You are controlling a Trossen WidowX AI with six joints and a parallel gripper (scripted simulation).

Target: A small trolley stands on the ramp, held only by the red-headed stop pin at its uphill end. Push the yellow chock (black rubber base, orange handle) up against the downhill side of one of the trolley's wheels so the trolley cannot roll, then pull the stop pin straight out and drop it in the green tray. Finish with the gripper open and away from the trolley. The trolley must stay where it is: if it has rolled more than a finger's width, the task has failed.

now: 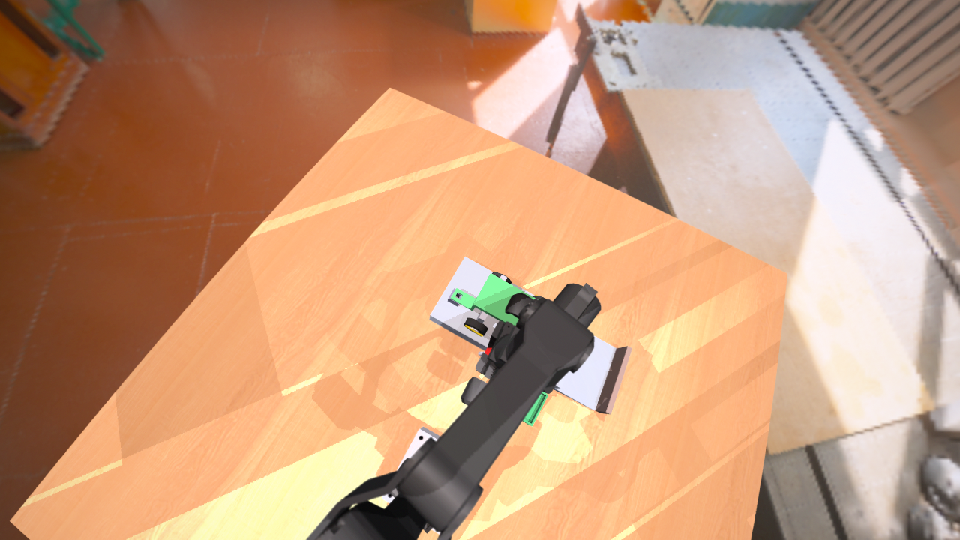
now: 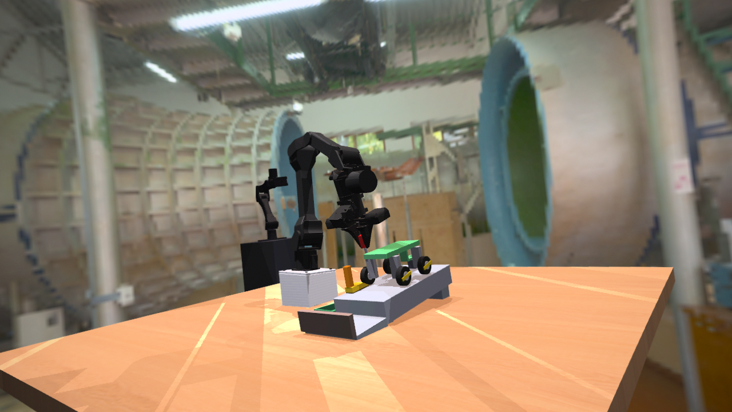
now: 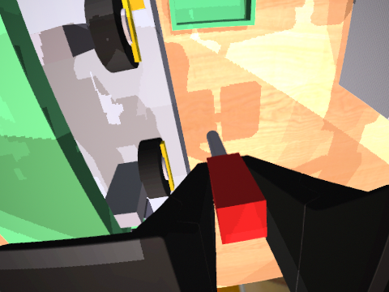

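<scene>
My gripper is shut on the stop pin, whose red head sits between the fingers with the grey shaft pointing down. It hangs in the air beside the grey ramp, clear of the trolley. The trolley, green deck and black wheels, stands on the ramp. The yellow chock with its orange handle sits against the downhill side of a wheel.
A dark stop lip closes the ramp's low end. The arm's white base block stands close to the tray. The arm hides most of the tray and the chock in the overhead view. The wooden table spreads around.
</scene>
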